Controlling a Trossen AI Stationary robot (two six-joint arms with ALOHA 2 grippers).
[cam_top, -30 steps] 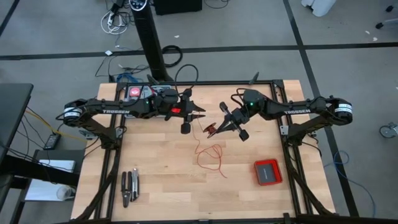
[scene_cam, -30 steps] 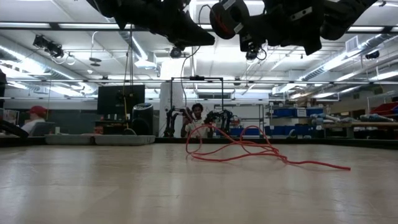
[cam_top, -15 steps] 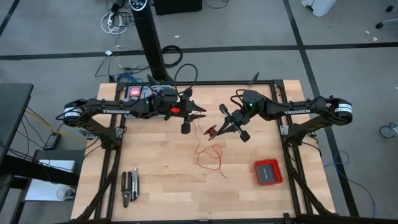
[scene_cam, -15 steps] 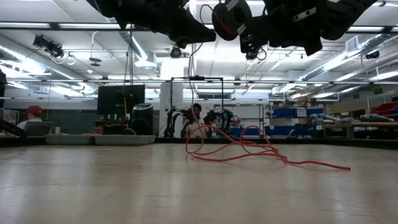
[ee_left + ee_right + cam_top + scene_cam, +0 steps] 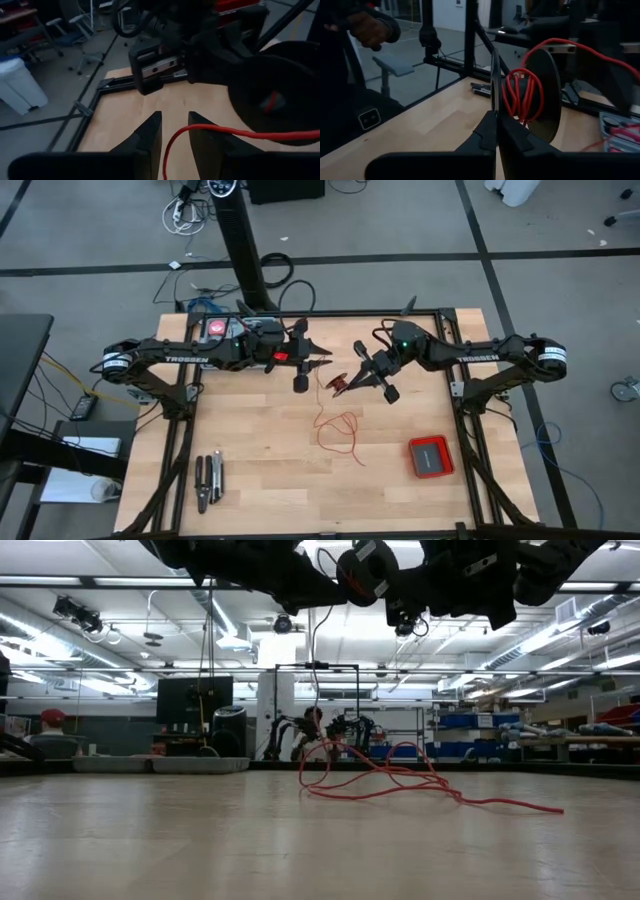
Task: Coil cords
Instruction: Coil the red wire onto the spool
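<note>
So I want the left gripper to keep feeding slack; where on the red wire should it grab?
Probably the straight stretch of red wire hanging from the spool, which the right gripper pinches by one flange. That stretch is off the table and single-stranded; the loops below overlap. The left gripper could come in sideways from its side, fingers straddling the strand.

Left pincer [image 5: 312, 367] parted; right pincer [image 5: 352, 385] clamped, both aloft.

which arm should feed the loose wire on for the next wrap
Left, probably. The right gripper is shut on the spool, so it is occupied. The red wire runs between the left gripper's fingers toward the spool, so it can guide the slack.
</note>
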